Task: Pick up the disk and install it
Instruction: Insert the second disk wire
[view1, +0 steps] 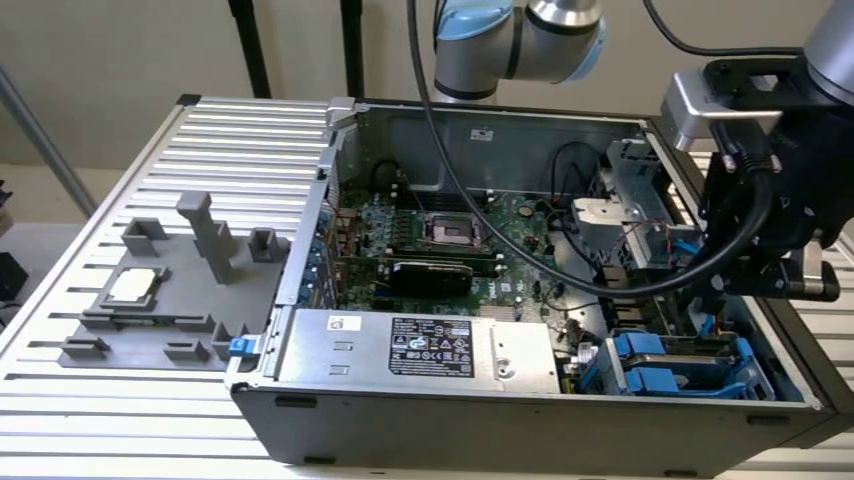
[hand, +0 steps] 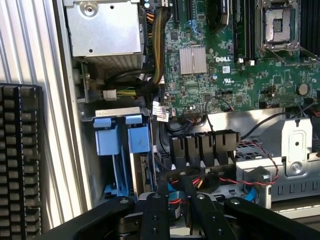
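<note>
The disk (hand: 139, 140) stands on edge in the drive bay of the open computer case (view1: 534, 420). Its blue carrier tab is up, with a strip of silver metal below it. A second blue carrier (hand: 107, 137) sits right beside it. In the exterior view both blue carriers (view1: 663, 362) lie in the case's near corner, at that view's right. My gripper (hand: 175, 184) hangs over the case beside that bay, apart from the disk. Its two black fingers (hand: 162, 192) stand a narrow gap apart, and only cables show between them. The black gripper body (view1: 758, 285) is above the case's wall at the exterior view's right.
The motherboard (view1: 441, 240) fills the case floor, with a silver power supply box (view1: 414, 350) along the near side. Red and black cables (hand: 235, 177) run close to the fingers. A grey fixture holding a small square chip (view1: 134, 287) sits on the slatted table. A black keyboard (hand: 20, 160) lies outside the case.
</note>
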